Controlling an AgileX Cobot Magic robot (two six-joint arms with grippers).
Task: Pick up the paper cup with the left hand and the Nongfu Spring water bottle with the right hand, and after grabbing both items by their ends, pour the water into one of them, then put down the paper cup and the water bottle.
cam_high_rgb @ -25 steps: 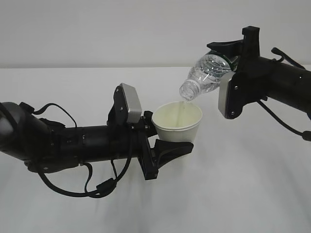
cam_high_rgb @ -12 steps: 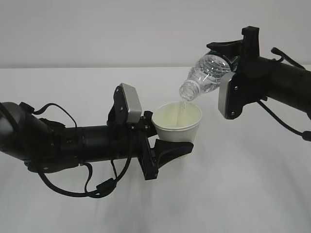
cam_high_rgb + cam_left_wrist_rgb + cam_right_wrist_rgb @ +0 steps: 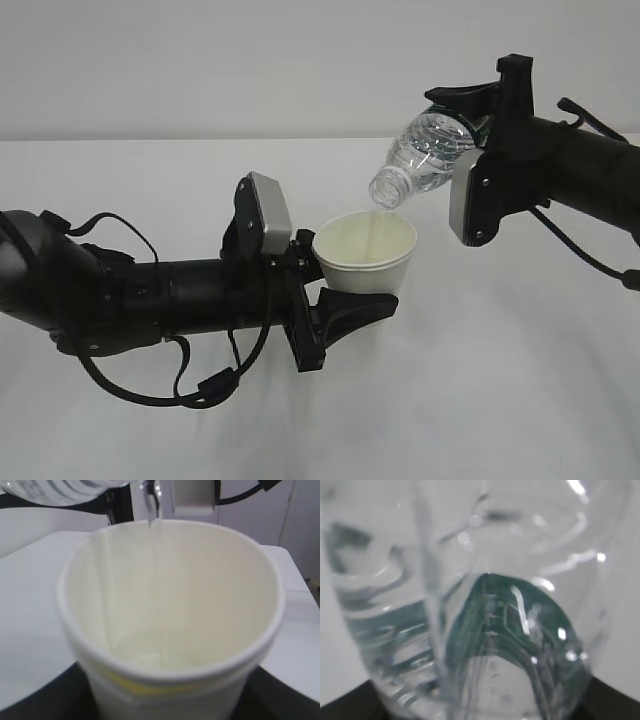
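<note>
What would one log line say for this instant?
phase: pouring | left hand: holds paper cup | right hand: tilts water bottle | water: streaming into cup

Hardly any change that we can see

We find both arms posed as before; only the thin stream of water (image 3: pixel 376 222) from the bottle (image 3: pixel 425 155) looks slightly fainter entering the cup (image 3: pixel 364 253).

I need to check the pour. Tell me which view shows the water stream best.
The left wrist view: the water falls in a thin stream into the paper cup. The exterior view shows only a faint thread below the tilted bottle's mouth. The right wrist view shows only blurred bottle plastic.
</note>
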